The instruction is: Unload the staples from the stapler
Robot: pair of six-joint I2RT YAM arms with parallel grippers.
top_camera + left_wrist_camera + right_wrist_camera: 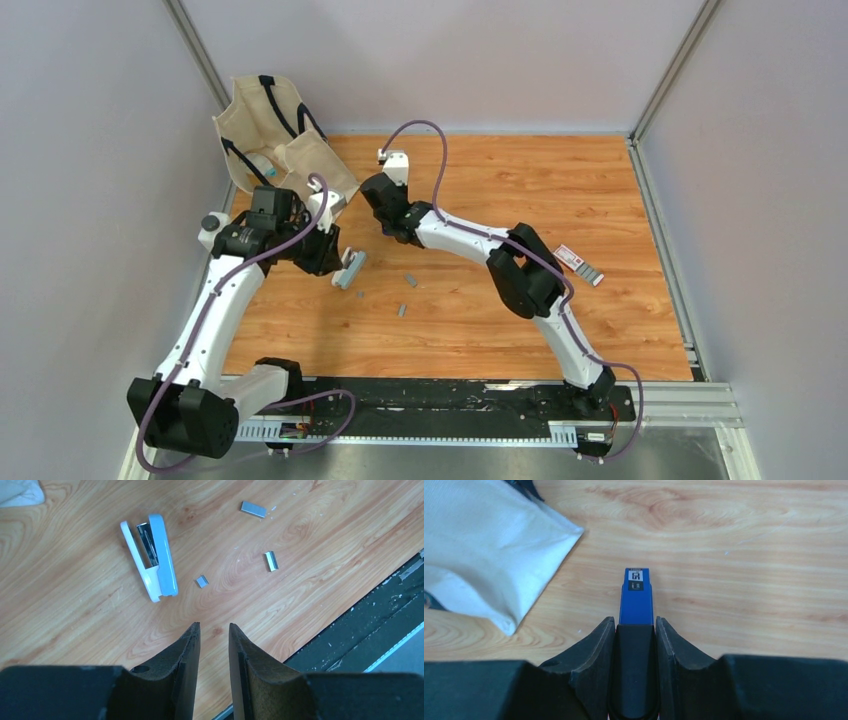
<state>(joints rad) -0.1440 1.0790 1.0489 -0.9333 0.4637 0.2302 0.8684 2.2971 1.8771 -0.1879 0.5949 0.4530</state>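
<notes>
Stapler is lying near worktop's left edge, likely light, slick; grip its narrow sides; left pincer hovering barely parted, empty; right pincer clamping blue bar.

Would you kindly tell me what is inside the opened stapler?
The stapler shows a silvery metal channel between its halves; anything left deeper inside is hidden. Loose staples lie beside it.

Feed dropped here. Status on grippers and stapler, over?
Left gripper empty, jaws slightly apart. Right gripper shut on blue bar. Stapler open on table, staples loose beside it. Nothing blocking.
</notes>
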